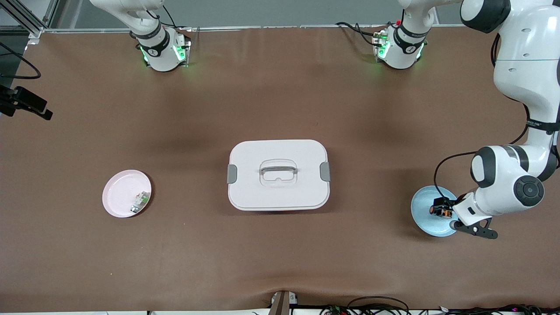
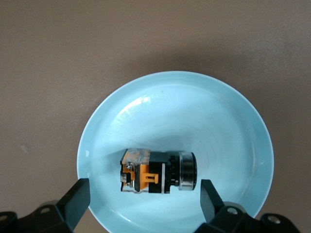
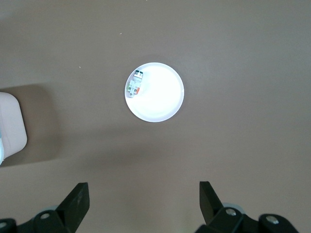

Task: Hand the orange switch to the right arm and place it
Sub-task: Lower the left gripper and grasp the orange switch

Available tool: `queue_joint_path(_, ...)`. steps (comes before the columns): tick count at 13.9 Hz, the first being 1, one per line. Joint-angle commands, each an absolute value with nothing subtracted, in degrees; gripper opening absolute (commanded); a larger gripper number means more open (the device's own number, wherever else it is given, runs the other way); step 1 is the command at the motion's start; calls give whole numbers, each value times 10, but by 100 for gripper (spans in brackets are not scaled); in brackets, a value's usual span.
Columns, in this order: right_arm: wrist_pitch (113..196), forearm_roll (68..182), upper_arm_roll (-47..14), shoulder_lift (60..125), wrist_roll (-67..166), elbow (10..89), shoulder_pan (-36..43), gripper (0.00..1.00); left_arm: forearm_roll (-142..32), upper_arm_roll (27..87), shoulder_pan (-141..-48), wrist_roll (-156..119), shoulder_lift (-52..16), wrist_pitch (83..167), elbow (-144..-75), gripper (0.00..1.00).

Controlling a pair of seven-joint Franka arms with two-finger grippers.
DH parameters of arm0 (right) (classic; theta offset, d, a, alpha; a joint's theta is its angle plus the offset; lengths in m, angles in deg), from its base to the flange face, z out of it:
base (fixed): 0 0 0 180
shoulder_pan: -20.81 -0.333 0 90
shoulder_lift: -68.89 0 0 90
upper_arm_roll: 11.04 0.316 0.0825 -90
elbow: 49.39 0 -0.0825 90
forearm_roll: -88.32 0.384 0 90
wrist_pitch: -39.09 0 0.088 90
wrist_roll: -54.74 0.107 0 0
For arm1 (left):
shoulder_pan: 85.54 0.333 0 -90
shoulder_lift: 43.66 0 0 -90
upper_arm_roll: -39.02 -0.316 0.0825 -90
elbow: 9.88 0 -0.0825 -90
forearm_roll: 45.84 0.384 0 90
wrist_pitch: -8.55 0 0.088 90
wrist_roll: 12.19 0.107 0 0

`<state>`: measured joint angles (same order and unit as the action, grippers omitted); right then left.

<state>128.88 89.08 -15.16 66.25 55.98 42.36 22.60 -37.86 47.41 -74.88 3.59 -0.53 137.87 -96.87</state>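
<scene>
The orange switch (image 1: 439,210), a small black block with orange parts, lies on its side on a light blue plate (image 1: 426,221) at the left arm's end of the table. In the left wrist view the switch (image 2: 158,172) rests in the plate (image 2: 218,126). My left gripper (image 2: 143,190) is open and low over the plate, one finger on each side of the switch, not touching it. It also shows in the front view (image 1: 448,210). My right gripper (image 3: 143,194) is open and empty, high over the table near the pink plate; it is at the left edge of the front view.
A white lidded box (image 1: 278,174) with a handle stands mid-table; its corner shows in the right wrist view (image 3: 10,126). A pink plate (image 1: 120,190) at the right arm's end holds a small green-and-white part (image 1: 141,202), also seen from the right wrist (image 3: 134,82).
</scene>
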Motion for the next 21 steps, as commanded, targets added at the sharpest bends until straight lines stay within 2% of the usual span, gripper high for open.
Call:
queue_joint_path(1,1286,885,-148,669,559,410,229,100,-392,475,-746,51,5,1390,-962,100)
queue_joint_path(13,1286,885,-148,670,559,410,228,100,-405,476,-746,57,26,1403,-962,99)
queue_joint_path(18,1286,885,-147,670,559,410,229,100,-415,476,-747,57,27,1403,-964,77)
queue_joint_path(21,1286,885,-148,670,559,410,229,100,-415,476,-747,59,25,1403,-964,50)
